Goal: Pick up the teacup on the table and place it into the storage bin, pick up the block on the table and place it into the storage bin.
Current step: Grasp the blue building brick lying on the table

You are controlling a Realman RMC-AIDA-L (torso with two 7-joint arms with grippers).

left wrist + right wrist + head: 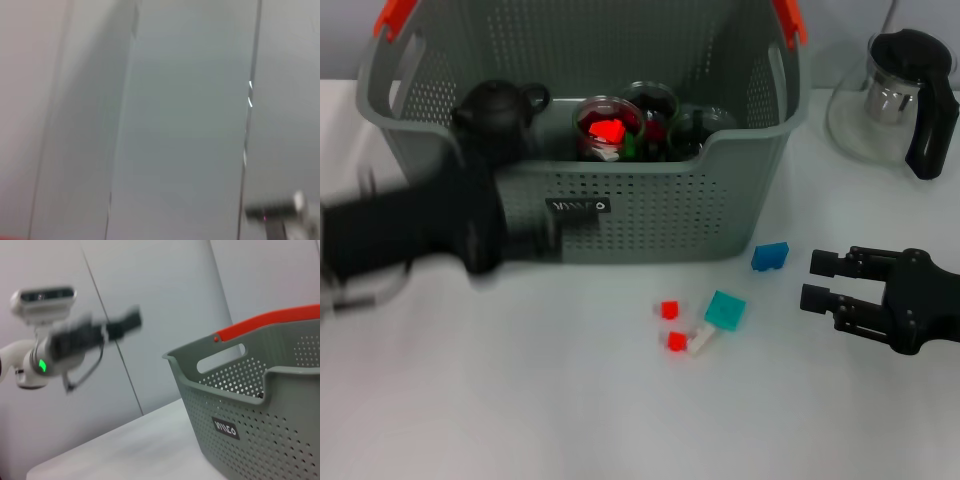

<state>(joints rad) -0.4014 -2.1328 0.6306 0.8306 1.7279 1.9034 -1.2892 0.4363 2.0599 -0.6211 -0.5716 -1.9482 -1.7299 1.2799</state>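
Note:
The grey storage bin [650, 215] stands at the back centre, and its label side [260, 440] also shows in the right wrist view. Inside it are glass teacups [608, 128], one holding something red, and a black teapot [500, 105]. Blocks lie on the table in front of it: a blue block [770, 256], a teal block [725, 310], two small red ones [669, 309] and a white one [703, 340]. My right gripper [817, 281] is open and empty, just right of the blue block. My left gripper [545, 240] is blurred, high before the bin's front left.
A glass teapot with a black handle [900, 100] stands at the back right, beside the bin. White tabletop stretches across the front. The left wrist view shows mostly grey wall panels [180, 125].

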